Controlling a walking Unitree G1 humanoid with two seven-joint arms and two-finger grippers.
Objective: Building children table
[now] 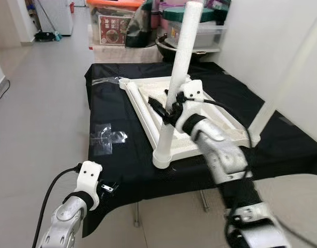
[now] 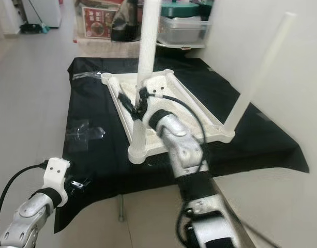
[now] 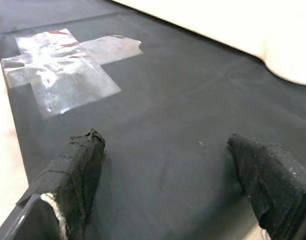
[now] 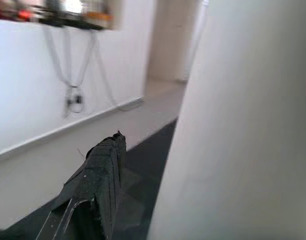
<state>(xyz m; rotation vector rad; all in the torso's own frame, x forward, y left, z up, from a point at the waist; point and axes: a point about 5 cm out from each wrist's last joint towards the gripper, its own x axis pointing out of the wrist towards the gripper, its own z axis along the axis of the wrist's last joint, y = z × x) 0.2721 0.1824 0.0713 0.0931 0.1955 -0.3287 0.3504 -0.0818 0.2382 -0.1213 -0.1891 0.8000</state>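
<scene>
A white children's table (image 1: 144,106) lies upside down on a black-covered table (image 1: 282,139). One white leg (image 1: 182,57) stands upright in the socket at its near corner. My right gripper (image 1: 166,111) is shut on this leg below mid-height; in the right wrist view the leg (image 4: 242,130) sits right beside one black finger (image 4: 95,185). A second white leg (image 1: 292,77) stands at the right corner. My left gripper (image 3: 165,142) hovers open just above the black cloth at the front left edge, holding nothing.
A crumpled clear plastic wrap (image 1: 107,137) lies on the cloth left of the white table, and another scrap (image 1: 104,81) lies at the back left. Boxes and a lidded bin (image 1: 192,26) stand behind. A wall runs along the right; open floor lies to the left.
</scene>
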